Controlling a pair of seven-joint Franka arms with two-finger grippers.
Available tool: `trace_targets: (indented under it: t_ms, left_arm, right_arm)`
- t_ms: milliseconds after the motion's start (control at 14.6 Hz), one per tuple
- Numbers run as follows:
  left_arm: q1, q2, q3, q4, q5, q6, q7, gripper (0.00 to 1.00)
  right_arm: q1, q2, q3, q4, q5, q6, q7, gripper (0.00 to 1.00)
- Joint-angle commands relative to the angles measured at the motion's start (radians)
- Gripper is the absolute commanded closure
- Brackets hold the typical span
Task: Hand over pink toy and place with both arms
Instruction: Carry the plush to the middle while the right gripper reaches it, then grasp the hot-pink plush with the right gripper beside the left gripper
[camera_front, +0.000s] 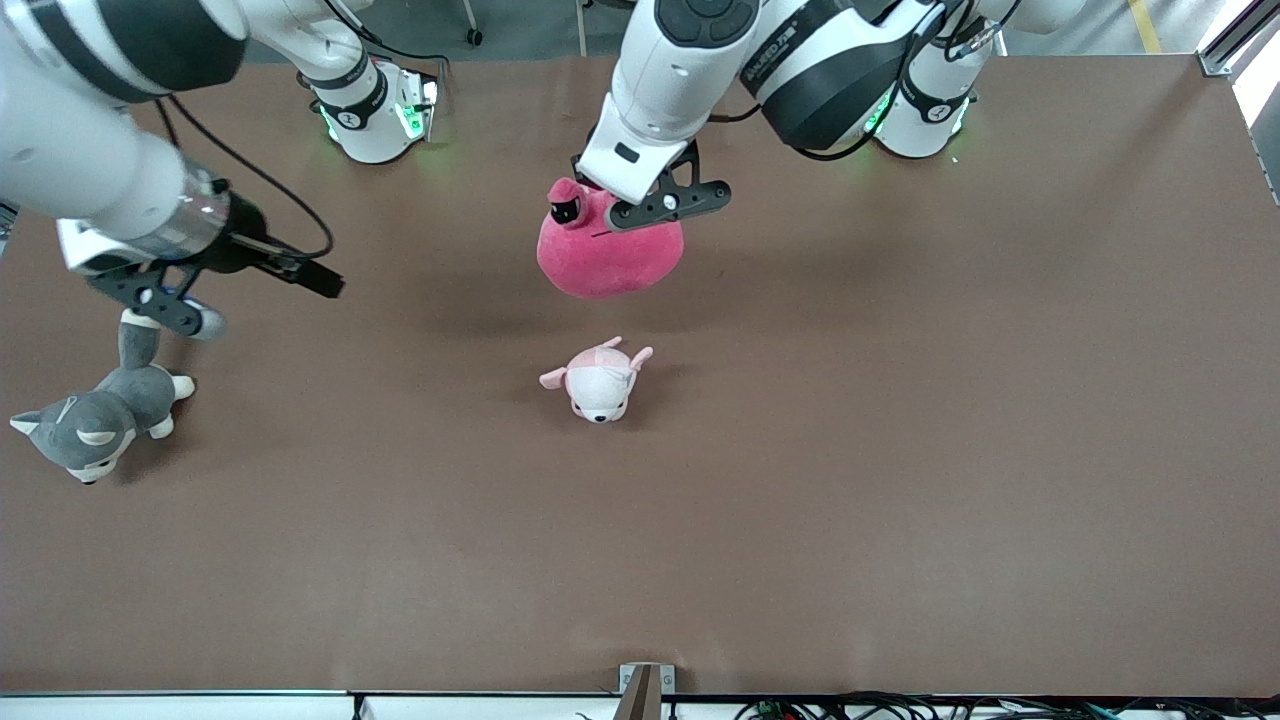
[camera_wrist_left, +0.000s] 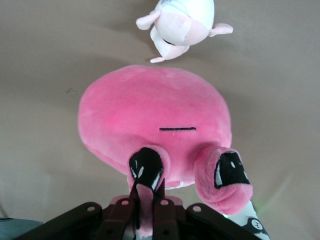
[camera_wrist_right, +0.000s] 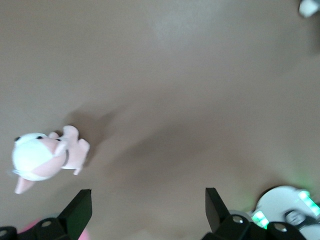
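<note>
The pink toy hangs in the air from my left gripper, over the table's middle. In the left wrist view the gripper is shut on an ear flap at the top of the pink toy, and the toy's black eyes face the camera. My right gripper is open and empty, in the air toward the right arm's end of the table. In the right wrist view its fingers stand wide apart over bare table.
A small white and pale-pink plush animal lies on the table below the hanging toy; it also shows in the left wrist view and the right wrist view. A grey-and-white plush dog lies at the right arm's end.
</note>
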Motion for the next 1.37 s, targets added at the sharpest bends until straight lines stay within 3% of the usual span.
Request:
trace_targets:
  t_ms: [0,206,481,824,1030,1305]
  left_arm:
    - [-0.016,0.014,0.010,0.027,-0.001,0.010,-0.021,1.00]
    - [-0.022,0.019,0.012,0.027,0.001,0.021,-0.029,1.00]
    - [-0.022,0.019,0.012,0.027,0.001,0.023,-0.029,1.00]
    - [-0.024,0.019,0.012,0.027,0.001,0.023,-0.034,1.00]
    - [-0.024,0.019,0.012,0.027,0.001,0.023,-0.034,1.00]
    - [-0.024,0.019,0.012,0.027,0.001,0.023,-0.034,1.00]
  right_arm:
    - [0.088,-0.012,-0.009,-0.021,0.023,0.039,0.239,0.00]
    - [0.159,-0.019,-0.009,-0.050,0.074,0.099,0.466,0.00]
    - [0.284,-0.016,-0.009,-0.082,0.077,0.180,0.660,0.00]
    - [0.390,-0.015,-0.009,-0.141,0.077,0.289,0.757,0.01]
    - [0.396,-0.015,-0.007,-0.141,0.078,0.297,0.759,0.11]
    - [0.406,-0.015,-0.007,-0.141,0.100,0.296,0.759,0.16]
